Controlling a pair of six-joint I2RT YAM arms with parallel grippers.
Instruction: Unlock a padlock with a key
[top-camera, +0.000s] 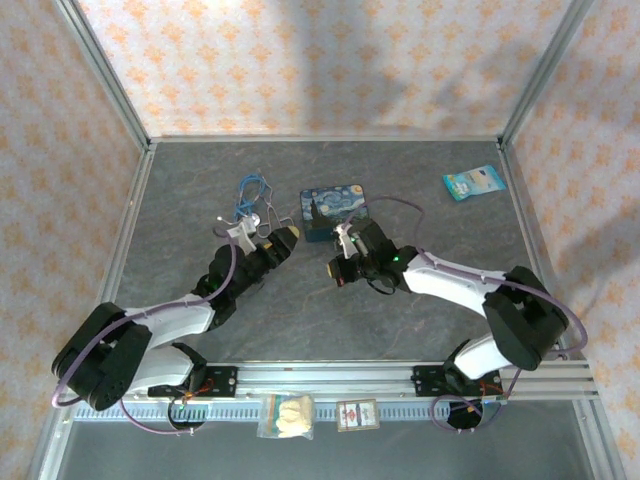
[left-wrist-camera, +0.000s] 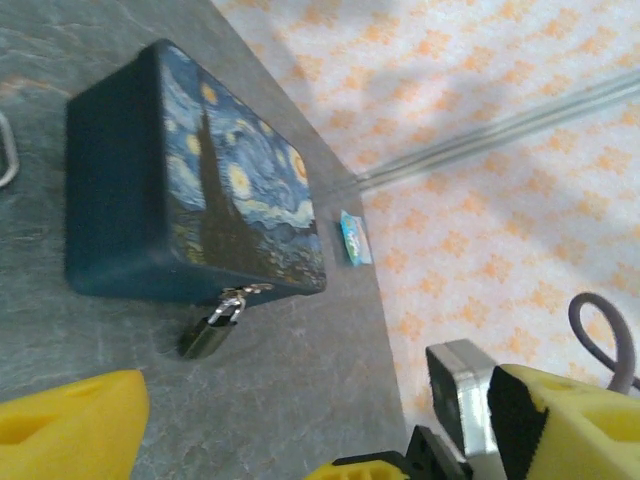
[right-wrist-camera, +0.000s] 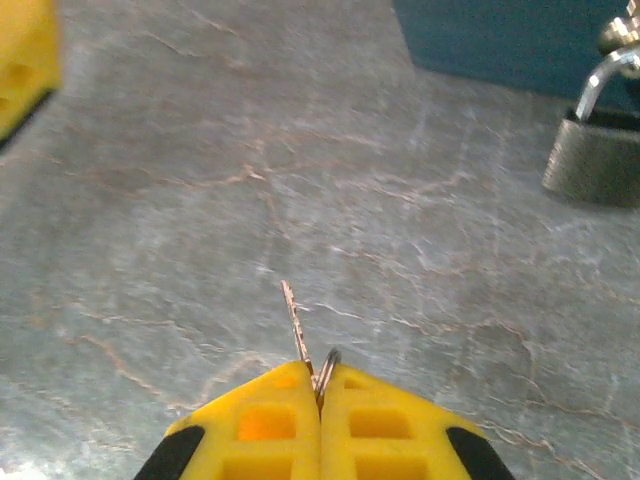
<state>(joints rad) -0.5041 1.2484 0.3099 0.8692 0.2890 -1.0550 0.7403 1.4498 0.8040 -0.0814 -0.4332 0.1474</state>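
The padlock (left-wrist-camera: 208, 333) is small and dark, and its silver shackle hangs from the hasp of the painted blue box (left-wrist-camera: 190, 180) while its body rests on the table. In the right wrist view the padlock (right-wrist-camera: 598, 160) sits at the far right, well ahead of the fingers. My right gripper (right-wrist-camera: 320, 378) is shut on the key (right-wrist-camera: 297, 325), whose thin blade sticks out forward and a little left over the table. My left gripper (left-wrist-camera: 320, 445) stands open with nothing between its yellow fingers (left-wrist-camera: 70, 430), short of the padlock. From above, the left gripper (top-camera: 278, 240) and right gripper (top-camera: 342, 268) flank the box's (top-camera: 335, 207) near side.
A blue cord bundle (top-camera: 250, 190) lies left of the box, and a thin wire loop (left-wrist-camera: 5, 150) lies beside it. A blue packet (top-camera: 473, 182) rests at the back right. A small bag (top-camera: 286, 415) and a card (top-camera: 357, 413) sit by the front rail.
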